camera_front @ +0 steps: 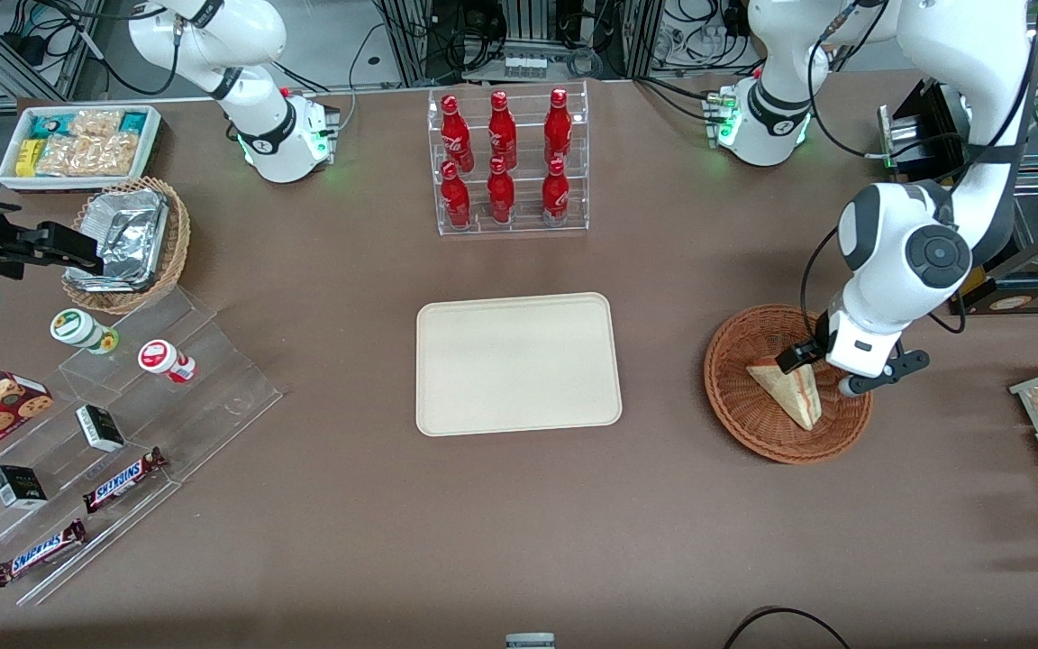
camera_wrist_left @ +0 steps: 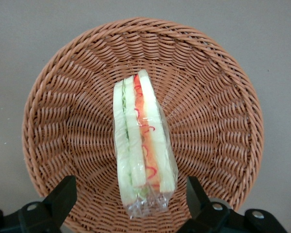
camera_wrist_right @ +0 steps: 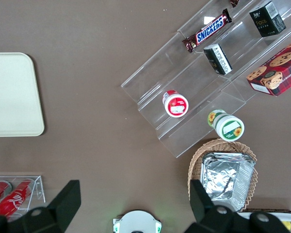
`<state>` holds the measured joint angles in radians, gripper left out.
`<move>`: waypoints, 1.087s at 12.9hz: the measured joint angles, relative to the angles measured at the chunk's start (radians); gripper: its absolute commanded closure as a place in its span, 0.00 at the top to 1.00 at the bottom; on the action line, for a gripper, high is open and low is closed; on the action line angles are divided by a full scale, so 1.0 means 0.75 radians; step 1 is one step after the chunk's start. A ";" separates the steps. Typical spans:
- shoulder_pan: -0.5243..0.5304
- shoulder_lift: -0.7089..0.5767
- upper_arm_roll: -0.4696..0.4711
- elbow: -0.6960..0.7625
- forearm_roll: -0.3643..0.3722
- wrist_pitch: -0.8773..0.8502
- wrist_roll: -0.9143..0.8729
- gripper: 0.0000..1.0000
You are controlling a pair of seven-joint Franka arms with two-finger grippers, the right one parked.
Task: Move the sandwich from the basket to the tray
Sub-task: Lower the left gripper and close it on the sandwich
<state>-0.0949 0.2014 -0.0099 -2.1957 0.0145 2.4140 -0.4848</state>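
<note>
While the sandwich (camera_front: 789,393) lies inside the reddish-brown basket (camera_front: 735,397) toward the working arm's end of the desk (camera_front: 519,523), the claw (camera_front: 830,371) hangs just above it, over the basket. Seen from the left wrist, the sandwich (camera_wrist_left: 143,145) is wrapped in clear film and rests on edge against the basket's (camera_wrist_left: 218,121) woven floor, its red and light green filling layers turned upward. The claw (camera_wrist_left: 131,194) is spread wide, with one dark fingertip (camera_wrist_left: 63,194) on each side of the sandwich's wrapped end and clear gaps between the tips and the wrapper; it has hold of nothing.

Nearer the middle of the desk sits the cream-beige tray (camera_front: 447,406), well apart from the basket, with nothing on it. Farther from the front camera than the tray stands a clear rack of red bottles (camera_front: 505,158). Toward the parked arm's end are a lighter wicker basket holding foil (camera_front: 127,239), a white bin of snacks (camera_front: 77,144) and clear stepped shelves (camera_front: 213,397) carrying chocolate bars (camera_front: 122,479) and small boxes.
</note>
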 measured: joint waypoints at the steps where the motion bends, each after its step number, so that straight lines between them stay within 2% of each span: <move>1: 0.000 0.016 0.000 0.000 0.000 0.017 0.000 1.00; 5: 0.000 0.064 0.000 0.000 0.000 0.063 -0.001 1.00; 6: 0.000 0.074 0.000 0.000 0.000 0.071 -0.002 0.91; 7: -0.001 0.083 0.000 0.000 0.000 0.084 -0.003 0.73; 9: -0.002 0.100 -0.001 0.000 -0.001 0.101 -0.016 0.19; 10: -0.002 0.109 -0.002 0.000 -0.001 0.105 -0.022 0.01; 14: -0.033 0.123 -0.011 0.023 -0.002 0.106 -0.115 0.00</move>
<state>-0.1196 0.2936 -0.0182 -2.1787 0.0133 2.4934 -0.5709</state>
